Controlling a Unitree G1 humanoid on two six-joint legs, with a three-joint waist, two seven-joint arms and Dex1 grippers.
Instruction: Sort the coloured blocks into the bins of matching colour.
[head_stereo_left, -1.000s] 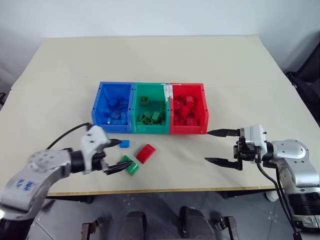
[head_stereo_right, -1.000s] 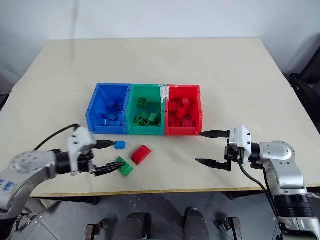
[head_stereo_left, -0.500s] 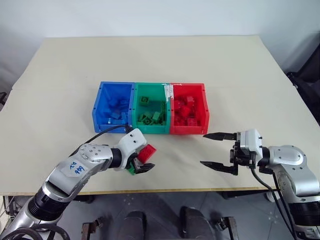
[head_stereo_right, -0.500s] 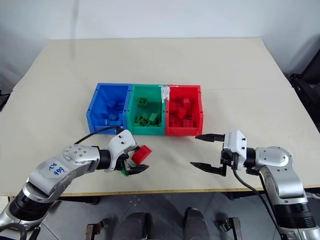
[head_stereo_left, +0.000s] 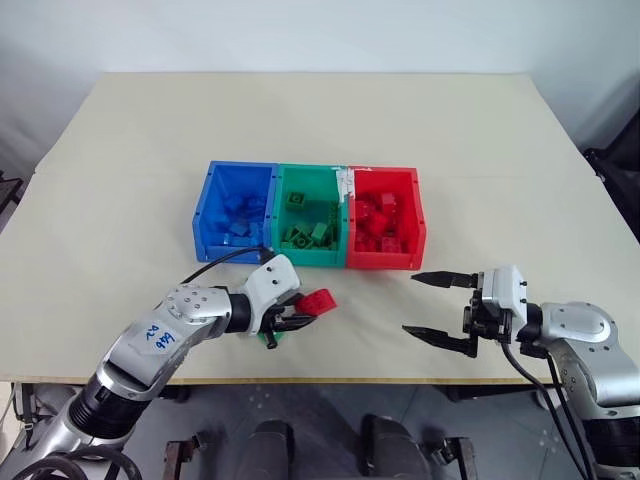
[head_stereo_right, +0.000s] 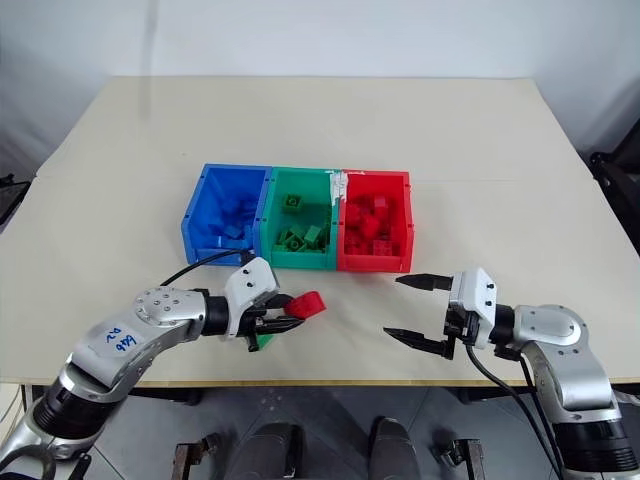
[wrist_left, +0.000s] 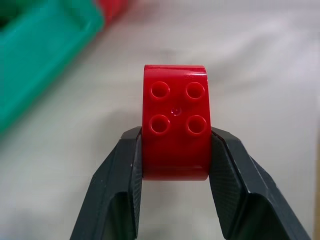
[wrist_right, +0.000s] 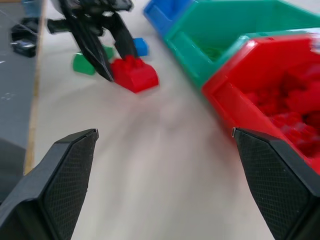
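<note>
The red block (wrist_left: 175, 129) sits pinched between the two black fingers of the left hand (head_stereo_left: 298, 318), its studded face turned toward the wrist camera, low over the bench (head_stereo_left: 120, 160) just in front of the bins. From the wrist view the fingers bear only on the nearer half of its sides, so the far end juts out free; my guess is that a quick swing could twist it loose.

Close beside that hand, on its near side, a green block (wrist_right: 86, 64) lies on the bench, and a small blue block (wrist_right: 140, 47) rests next to it toward the bins. Either could be nudged if the hand drags low while leaving.

The red bin (head_stereo_left: 421, 215) is the rightmost of the row, with the green bin (head_stereo_left: 280, 190) in the middle and the blue bin (head_stereo_left: 205, 195) on the left. The carry has to clear the near wall; a low path would knock the block against the rim, and an early release could drop it into the green bin.

The right hand (head_stereo_left: 438, 306) hovers over the bench in front of the red bin, its fingers spread wide and empty. It stands close to the left hand's likely path, so the two could meet.
</note>
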